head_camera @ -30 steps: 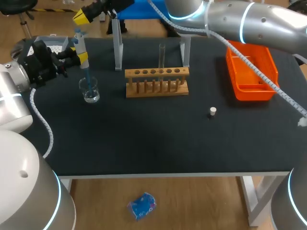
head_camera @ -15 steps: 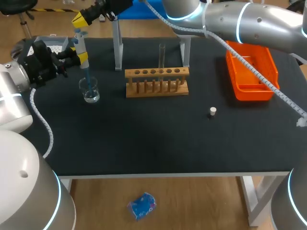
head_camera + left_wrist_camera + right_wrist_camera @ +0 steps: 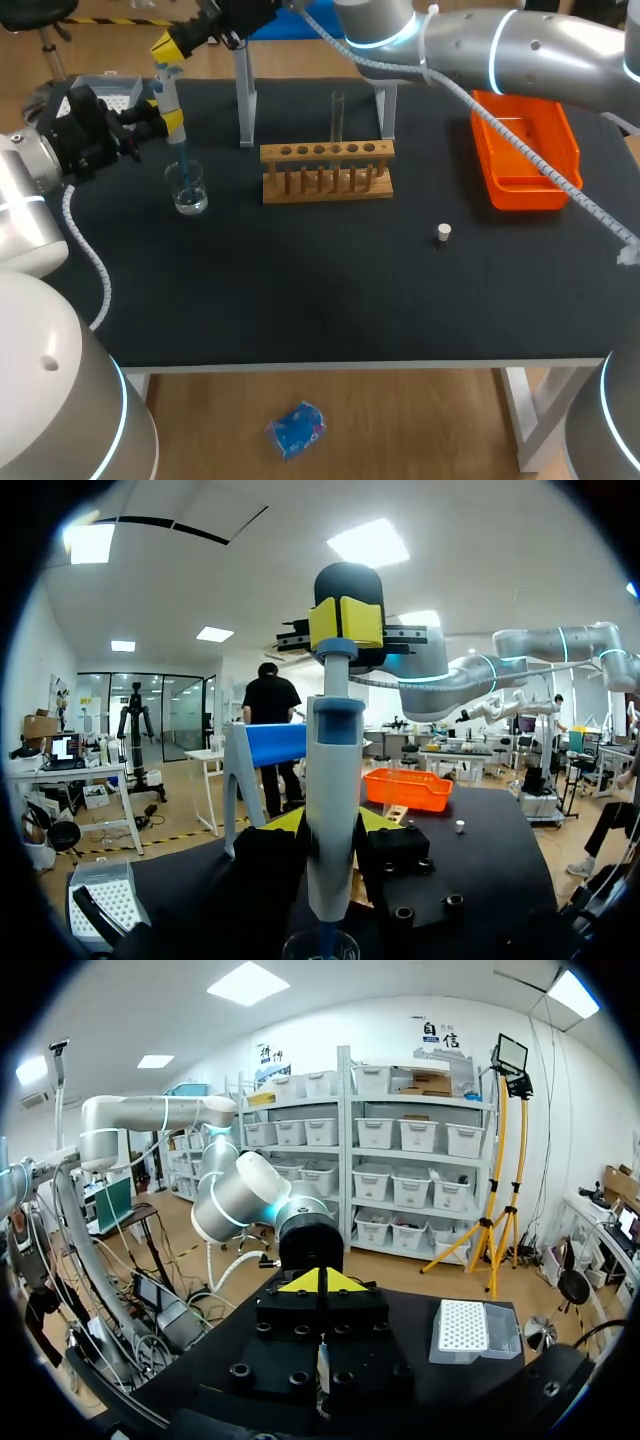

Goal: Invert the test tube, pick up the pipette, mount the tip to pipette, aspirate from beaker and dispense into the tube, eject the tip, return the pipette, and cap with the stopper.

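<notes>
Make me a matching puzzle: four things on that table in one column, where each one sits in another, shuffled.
1 pipette
2 test tube
3 stopper
4 orange bin

a upright in the wooden rack
b alone on the dark tabletop
c at the far right
d tip down in the beaker

Pairs: 1-d, 2-a, 3-b, 4-c

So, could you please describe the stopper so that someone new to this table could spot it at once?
Start at the orange tray on the right side of the black table. Between it and the wooden rack, but nearer the front edge than both, the stopper stands alone. It is the only small white cylinder there, and it touches nothing.
</notes>
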Available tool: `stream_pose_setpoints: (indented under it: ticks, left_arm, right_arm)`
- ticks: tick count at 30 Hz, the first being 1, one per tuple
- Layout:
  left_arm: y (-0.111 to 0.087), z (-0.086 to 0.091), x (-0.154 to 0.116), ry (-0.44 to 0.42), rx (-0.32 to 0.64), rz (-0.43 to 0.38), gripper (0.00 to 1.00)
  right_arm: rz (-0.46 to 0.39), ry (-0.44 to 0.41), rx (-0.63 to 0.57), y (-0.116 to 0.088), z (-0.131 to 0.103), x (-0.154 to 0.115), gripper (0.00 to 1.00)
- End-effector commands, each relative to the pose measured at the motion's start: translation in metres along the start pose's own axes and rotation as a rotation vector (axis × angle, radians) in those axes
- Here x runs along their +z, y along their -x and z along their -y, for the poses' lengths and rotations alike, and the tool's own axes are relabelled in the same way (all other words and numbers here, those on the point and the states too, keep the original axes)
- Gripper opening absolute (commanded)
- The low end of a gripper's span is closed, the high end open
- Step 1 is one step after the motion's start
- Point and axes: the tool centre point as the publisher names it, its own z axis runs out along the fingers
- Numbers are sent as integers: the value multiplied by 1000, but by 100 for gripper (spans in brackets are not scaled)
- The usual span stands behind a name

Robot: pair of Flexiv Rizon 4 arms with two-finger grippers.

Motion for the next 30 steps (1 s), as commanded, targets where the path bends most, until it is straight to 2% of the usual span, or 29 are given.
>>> stream_pose_setpoints:
  ticks: [1,30]
  left_arm:
    - [0,1,1,-3,2,1,0]
    - [0,1,1,-3,2,1,0]
  right_arm:
    - [-12,1,3,6,4,0,0]
    - [-19,4,39,5,19,4,0]
